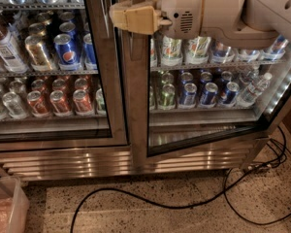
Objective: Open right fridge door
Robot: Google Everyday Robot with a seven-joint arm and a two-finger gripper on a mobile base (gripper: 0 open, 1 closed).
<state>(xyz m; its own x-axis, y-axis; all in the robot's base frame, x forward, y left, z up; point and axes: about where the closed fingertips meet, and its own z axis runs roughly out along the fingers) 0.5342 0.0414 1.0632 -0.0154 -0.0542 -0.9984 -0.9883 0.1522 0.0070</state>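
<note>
The right fridge door (208, 123) looks barely ajar from the fridge (63, 161), most of its swing left, with the gripper (123, 17) at its inner edge, upper centre; I cannot tell whether the jaws hold it.

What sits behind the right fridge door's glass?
Two rows of cans and a bottle show behind the right door. The arm covers the upper cans' tops; the gripper sits at the door's left edge.

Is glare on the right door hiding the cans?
Camera view: right fridge door glass shows only faint reflections, cans visible; a light strip glows at its right edge; bright streaks on the base grille; gripper at the door's upper left edge.
</note>
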